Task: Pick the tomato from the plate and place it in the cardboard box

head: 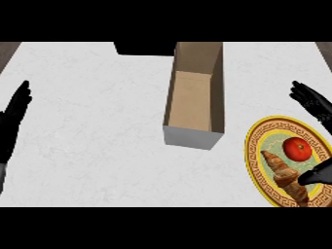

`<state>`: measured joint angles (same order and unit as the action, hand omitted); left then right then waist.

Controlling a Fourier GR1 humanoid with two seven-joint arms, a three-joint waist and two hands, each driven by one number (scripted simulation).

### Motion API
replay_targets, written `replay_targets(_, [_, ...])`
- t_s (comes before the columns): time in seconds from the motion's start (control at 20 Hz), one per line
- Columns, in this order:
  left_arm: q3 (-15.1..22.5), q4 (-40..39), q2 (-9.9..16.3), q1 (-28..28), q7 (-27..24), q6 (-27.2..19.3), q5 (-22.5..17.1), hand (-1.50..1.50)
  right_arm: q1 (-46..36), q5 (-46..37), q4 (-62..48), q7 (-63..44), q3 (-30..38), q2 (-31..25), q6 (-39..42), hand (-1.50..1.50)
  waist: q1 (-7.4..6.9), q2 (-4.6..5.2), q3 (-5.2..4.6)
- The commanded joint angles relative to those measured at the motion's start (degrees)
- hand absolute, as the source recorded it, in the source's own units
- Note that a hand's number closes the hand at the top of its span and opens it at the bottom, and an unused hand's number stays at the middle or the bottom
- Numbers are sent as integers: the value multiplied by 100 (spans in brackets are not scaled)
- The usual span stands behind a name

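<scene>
The round red tomato [297,149] sits on the yellow-rimmed patterned plate [257,141], between the spread fingers and thumb of the open, empty right hand [325,113]; the left hand [4,124] rests open, far off.

We find no readable text, labels, brands or nos. anywhere. Cardboard box [194,104]: plain walls, no print. Plate [258,146]: yellow rim w/ a key-pattern band, ornament only, no lettering. Counter [89,141]: bare marbled top, no signs or marks we can read.
</scene>
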<state>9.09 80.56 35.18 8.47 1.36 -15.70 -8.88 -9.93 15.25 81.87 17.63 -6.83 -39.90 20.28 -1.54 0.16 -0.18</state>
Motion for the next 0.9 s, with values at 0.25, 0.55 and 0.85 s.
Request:
replay_targets(0.25, [-46,-449,-48,-159,149,-386,333,0,467,-407,-2396,3437,381,-494,1685,-150,9,78,71])
replay_targets(0.55, [62,-510,-206,-279,-59,-313,389,0,-277,-1804,-3025,4157,7,-898,504,-150,-205,79,62])
replay_targets(0.85, [71,-515,-157,-37,136,-267,497,0,-1042,-3082,-3335,4135,-850,-1413,116,-150,-260,79,46])
